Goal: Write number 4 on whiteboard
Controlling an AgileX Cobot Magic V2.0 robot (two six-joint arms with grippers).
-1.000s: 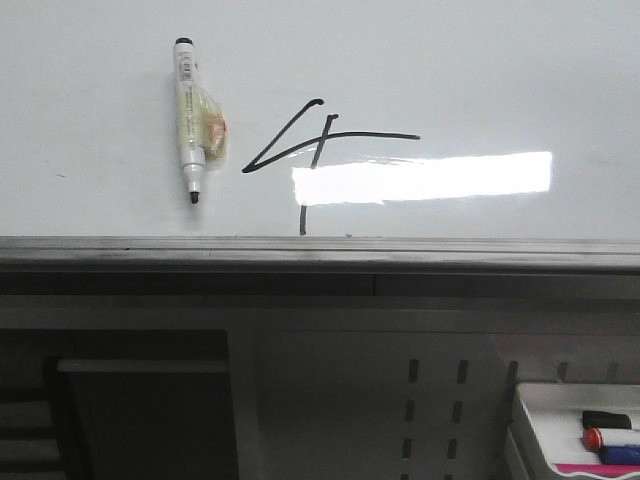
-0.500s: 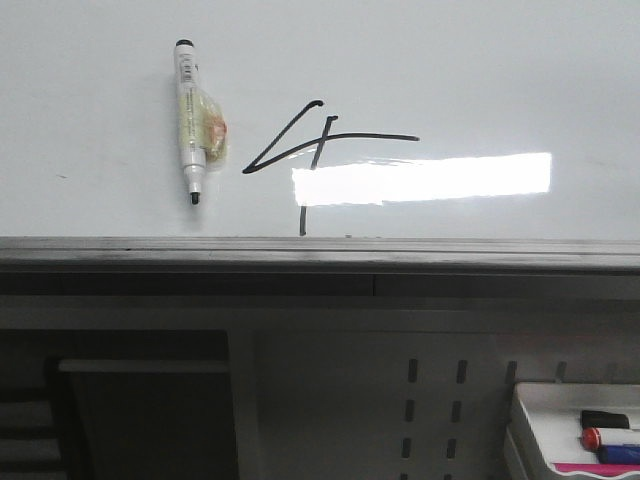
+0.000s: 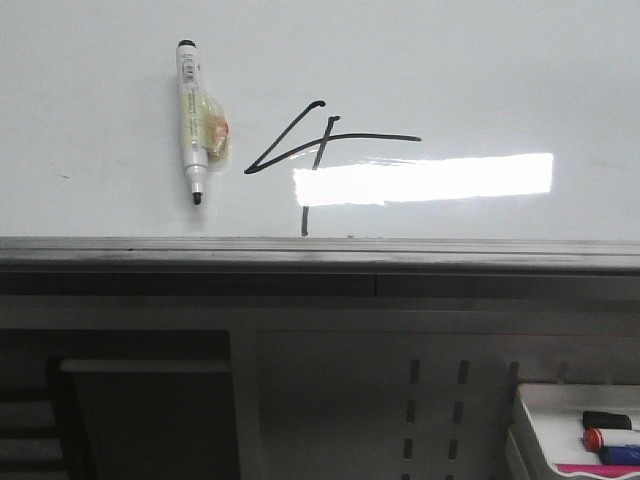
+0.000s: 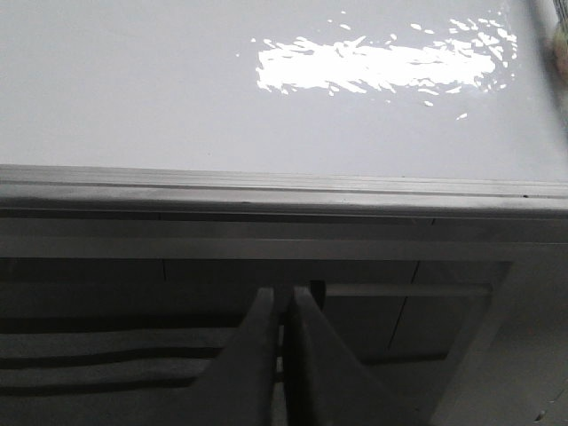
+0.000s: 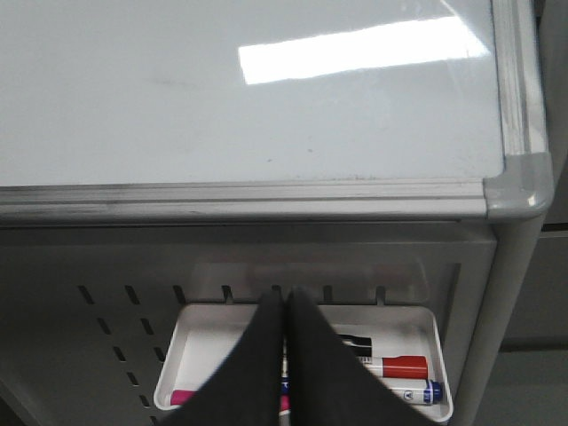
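The whiteboard (image 3: 480,70) fills the upper front view, with a bright light reflection and a grey metal bottom edge (image 3: 320,252). A thin black number 4 (image 3: 315,150) is drawn at its middle. A white marker with a black tip (image 3: 190,120) sticks upright on the board, left of the 4. Neither gripper shows in the front view. My left gripper (image 4: 284,297) is shut and empty below the board's (image 4: 133,89) edge. My right gripper (image 5: 282,297) is shut and empty below the board (image 5: 222,124), above a white tray (image 5: 209,342).
The white tray (image 3: 545,410) hangs on a perforated panel at the lower right and holds red (image 5: 395,366), blue (image 5: 417,389) and black markers and a pink item (image 5: 182,396). The board's right corner (image 5: 519,182) shows in the right wrist view. A dark shelf opening (image 3: 140,420) lies lower left.
The view has shifted very slightly; the marker, the 4 and the tray keep their places. No gripper enters the front view.
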